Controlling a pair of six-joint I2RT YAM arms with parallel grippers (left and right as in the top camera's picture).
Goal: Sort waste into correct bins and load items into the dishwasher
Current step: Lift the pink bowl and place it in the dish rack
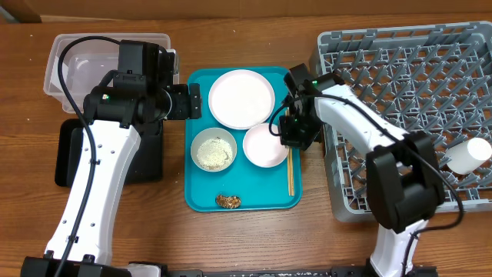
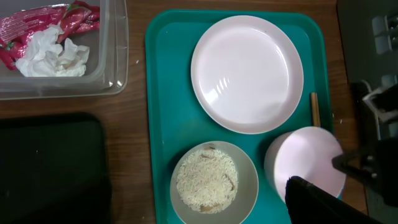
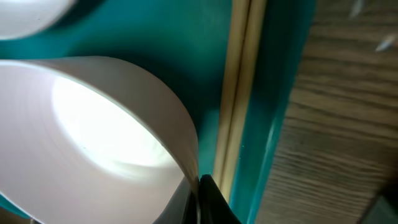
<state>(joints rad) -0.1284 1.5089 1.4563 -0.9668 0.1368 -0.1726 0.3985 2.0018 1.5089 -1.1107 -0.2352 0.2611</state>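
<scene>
A teal rectangular serving tray (image 1: 198, 192) is shown at the centre of a brown wooden table (image 1: 254, 238). On it are set a round pale pink plate (image 1: 241, 98) at the far end, a pale bowl of white rice-like grains (image 1: 214, 149) at near left, an empty pale pink bowl (image 1: 266, 145) just right of that, a pair of thin wooden chopsticks (image 1: 290, 175) along the right edge, and a small brown food lump (image 1: 227, 201) at the near edge. The right gripper (image 1: 289, 137) is lowered at the empty bowl's right rim, between bowl and chopsticks. In the right wrist view one dark fingertip (image 3: 211, 204) is seen against the rim's outer side, and the rim is clamped. The left gripper (image 1: 191, 101) is held over the tray's far left edge, and it is spread. A clear plastic rectangular tub (image 1: 55, 69) at far left contains a crumpled red-and-white wrapper (image 2: 37, 25) and a white tissue wad (image 2: 53, 56). A shallow black rectangular tray (image 1: 65, 158) lies on the tub's near side, partly covered by the left arm. A large square grey plastic dish rack (image 1: 415, 85) stands at the right, with a small white cup (image 1: 469, 155) at its right side.
</scene>
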